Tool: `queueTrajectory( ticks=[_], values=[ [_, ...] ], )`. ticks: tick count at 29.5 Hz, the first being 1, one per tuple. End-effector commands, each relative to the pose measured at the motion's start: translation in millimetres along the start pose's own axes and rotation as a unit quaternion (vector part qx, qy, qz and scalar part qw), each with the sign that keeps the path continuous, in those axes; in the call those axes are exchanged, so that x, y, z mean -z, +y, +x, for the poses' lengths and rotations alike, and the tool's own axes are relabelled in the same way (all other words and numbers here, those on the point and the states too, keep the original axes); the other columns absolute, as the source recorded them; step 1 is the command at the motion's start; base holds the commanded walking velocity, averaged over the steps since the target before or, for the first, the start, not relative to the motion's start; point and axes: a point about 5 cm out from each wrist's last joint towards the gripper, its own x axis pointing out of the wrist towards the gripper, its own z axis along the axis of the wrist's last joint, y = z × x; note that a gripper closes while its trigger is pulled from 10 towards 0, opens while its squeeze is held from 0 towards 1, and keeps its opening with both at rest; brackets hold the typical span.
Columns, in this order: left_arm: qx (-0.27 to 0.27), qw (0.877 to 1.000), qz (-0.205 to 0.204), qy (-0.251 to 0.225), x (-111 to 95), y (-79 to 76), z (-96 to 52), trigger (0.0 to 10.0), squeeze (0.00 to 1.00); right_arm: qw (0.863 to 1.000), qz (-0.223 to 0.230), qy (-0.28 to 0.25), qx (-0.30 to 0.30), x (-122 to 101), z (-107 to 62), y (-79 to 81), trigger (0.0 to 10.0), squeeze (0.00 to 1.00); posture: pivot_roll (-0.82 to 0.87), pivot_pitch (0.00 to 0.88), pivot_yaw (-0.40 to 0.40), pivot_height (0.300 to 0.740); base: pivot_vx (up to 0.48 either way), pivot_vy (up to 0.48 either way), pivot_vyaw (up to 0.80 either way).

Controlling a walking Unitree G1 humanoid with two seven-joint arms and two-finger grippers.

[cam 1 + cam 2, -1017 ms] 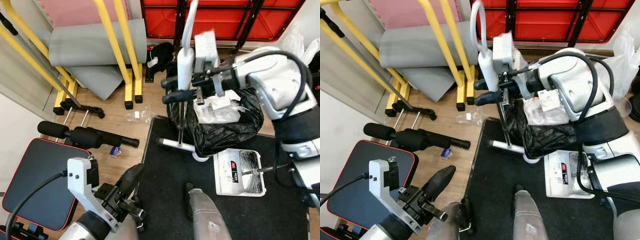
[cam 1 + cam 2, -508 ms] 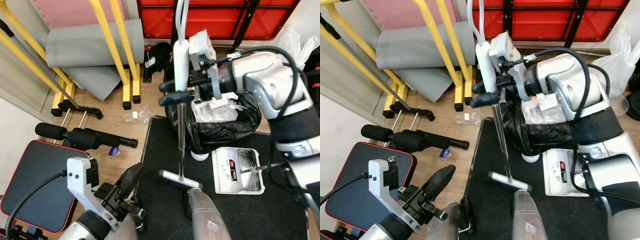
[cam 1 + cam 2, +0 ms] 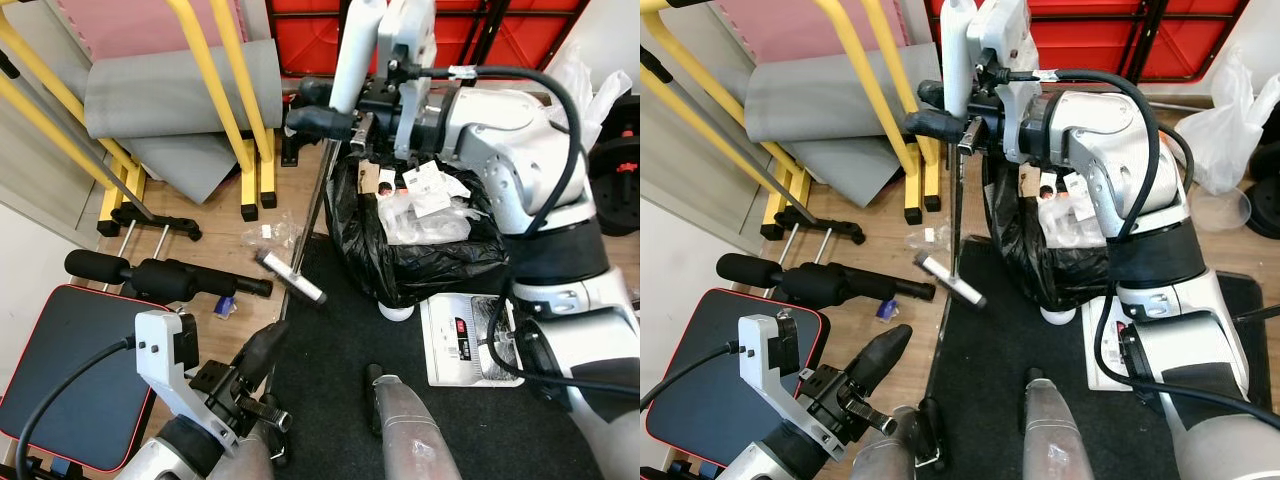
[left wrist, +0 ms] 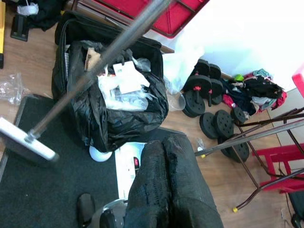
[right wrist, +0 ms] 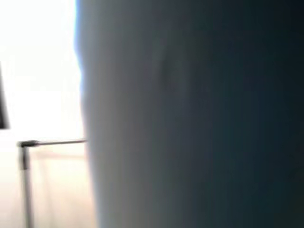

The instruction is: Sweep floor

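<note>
The long metal-handled sweeper with a flat silver head [image 3: 290, 277] hangs from the right gripper [image 3: 322, 108], whose two black fingers are clamped on its white grip. Its pole drops straight down below that gripper, and the head sits over the wooden floor [image 3: 215, 250] at the edge of the black floor mat [image 3: 470, 420]. Just beside the gripper, on the robot's side of it, stands the black trash bag stuffed with white packaging [image 3: 425, 235]; below that lies the white dustpan [image 3: 460, 340]. The left gripper [image 3: 262, 358] hangs low, well apart from the sweeper, fingers pressed together, near the black padded bench [image 3: 65, 375].
</note>
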Motion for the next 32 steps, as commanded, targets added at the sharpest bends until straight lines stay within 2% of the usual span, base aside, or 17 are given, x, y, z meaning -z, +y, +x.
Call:
queueTrajectory(
  ticks=[1,3,6,9,10,12,16,20,29,32],
  values=[
    [-0.007,1.000,-0.004,0.010,4.8,2.2,-1.8,10.0,0.00,0.999,-0.012,-0.004,-0.038,-5.8,-1.8,7.6,10.0,0.00,-0.12,0.287,-0.012,0.740,0.000,0.000,0.00],
    [-0.006,1.000,-0.004,0.008,5.2,2.7,-0.7,10.0,0.00,0.998,-0.019,0.020,-0.060,-3.0,-10.9,5.5,10.0,0.00,-0.12,0.282,-0.015,0.740,0.000,0.000,0.00],
    [-0.006,1.000,-0.004,0.007,5.2,2.8,-0.5,10.0,0.00,0.997,-0.029,0.035,-0.067,-1.1,-15.7,3.8,10.0,0.00,-0.12,0.282,-0.015,0.740,0.000,0.000,0.00],
    [-0.007,1.000,-0.004,0.006,5.7,3.3,-0.4,10.0,0.00,0.991,-0.086,0.072,-0.077,2.6,-24.8,2.5,10.0,0.00,-0.12,0.277,-0.016,0.740,0.000,0.000,0.00],
    [-0.007,1.000,-0.004,0.006,5.7,3.3,-0.4,10.0,0.00,0.991,-0.086,0.072,-0.077,2.6,-24.8,2.5,10.0,0.00,-0.12,0.277,-0.016,0.740,0.000,0.000,0.00],
    [-0.007,1.000,-0.004,0.006,5.8,3.4,-0.6,10.0,0.00,0.989,-0.120,0.057,-0.069,-7.2,-28.8,0.8,10.0,0.00,-0.12,0.277,-0.013,0.740,0.000,0.000,0.00],
    [-0.007,1.000,-0.004,0.006,6.0,3.6,-0.5,10.0,0.00,0.987,-0.137,0.042,-0.070,-20.0,-33.9,0.2,10.0,0.00,-0.13,0.277,-0.012,0.740,0.000,0.000,0.00],
    [-0.007,1.000,-0.004,0.006,6.1,3.7,-0.4,10.0,0.00,0.985,-0.147,0.050,-0.079,-26.3,-40.5,-0.8,10.0,0.00,-0.13,0.279,-0.011,0.740,0.000,0.000,0.00],
    [-0.007,1.000,-0.004,0.005,5.9,3.7,0.0,10.0,0.00,0.978,-0.172,0.085,-0.077,-24.3,-48.8,-8.1,10.0,0.00,-0.13,0.282,-0.011,0.740,0.000,0.000,0.00],
    [-0.007,1.000,-0.003,0.004,5.6,3.9,-0.5,10.0,0.00,0.969,-0.214,0.111,-0.060,-14.8,-46.3,-13.1,10.0,0.00,-0.13,0.285,-0.011,0.740,0.000,0.000,0.00]
  ],
)
